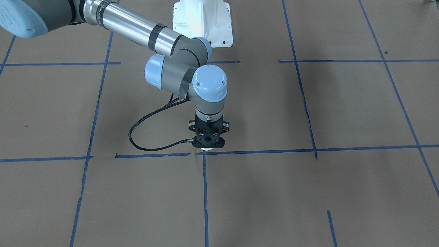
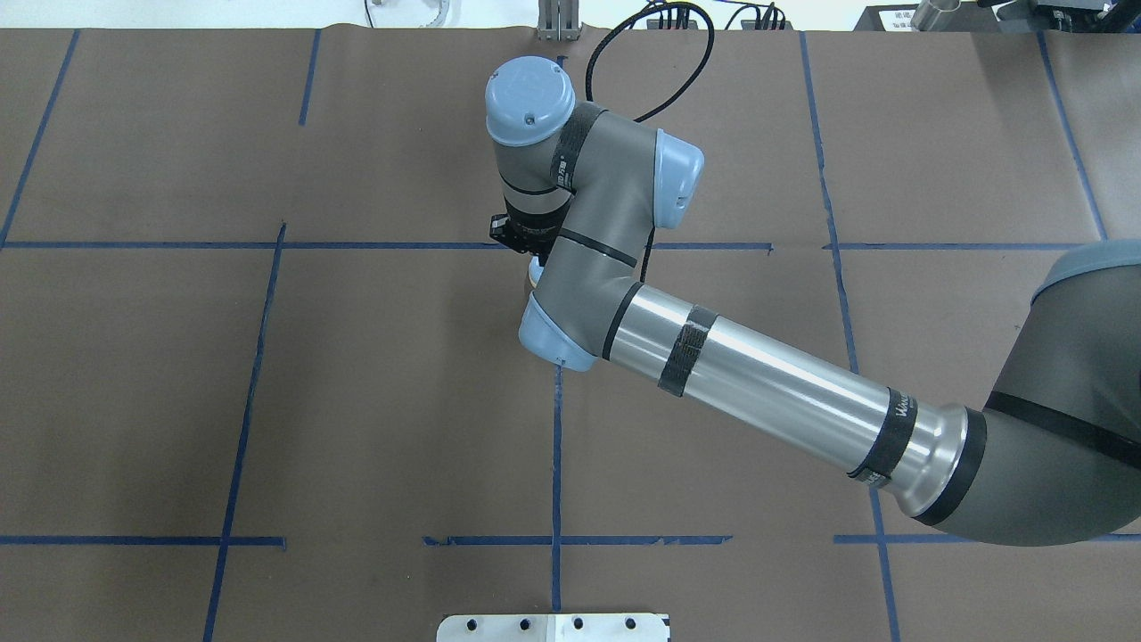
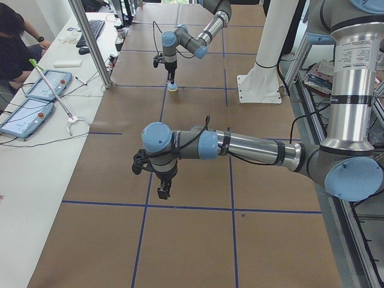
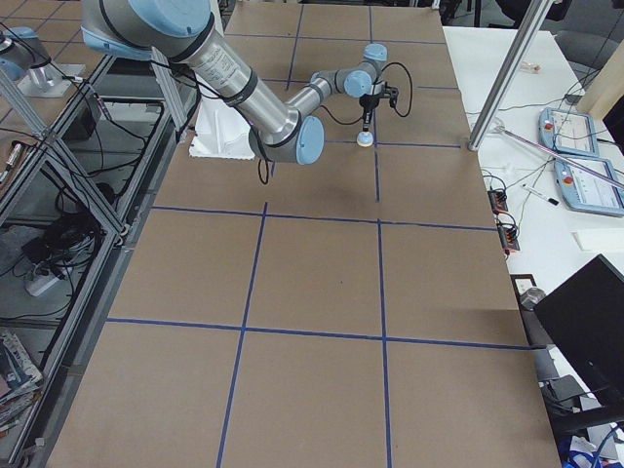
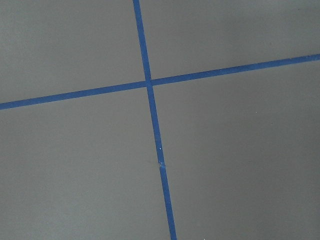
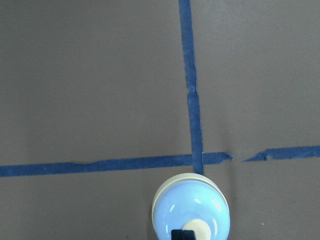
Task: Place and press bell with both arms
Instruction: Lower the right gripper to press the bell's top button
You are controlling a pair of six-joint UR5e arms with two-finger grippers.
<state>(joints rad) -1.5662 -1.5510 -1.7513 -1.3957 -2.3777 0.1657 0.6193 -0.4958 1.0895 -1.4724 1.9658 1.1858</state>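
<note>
The bell point(image 6: 190, 210), with its light blue dome and cream base ring, stands on the brown table just by a crossing of blue tape lines. It also shows in the exterior left view point(image 3: 172, 88) and the exterior right view point(image 4: 365, 139). My right gripper point(image 1: 208, 146) points straight down over it. Its black fingertips point(image 6: 184, 234) are together on the cream button. In the overhead view the right arm hides most of the bell point(image 2: 533, 271). My left gripper point(image 3: 162, 192) hangs well above bare table far from the bell. I cannot tell whether it is open or shut.
The white pedestal base point(image 1: 203, 20) stands behind the right arm. A side table with tablets point(image 3: 36, 102), a keyboard and a seated person point(image 3: 15, 45) runs along the far edge. Metal posts point(image 3: 90, 42) rise at that edge. Blue tape lines point(image 5: 150, 100) mark the paper.
</note>
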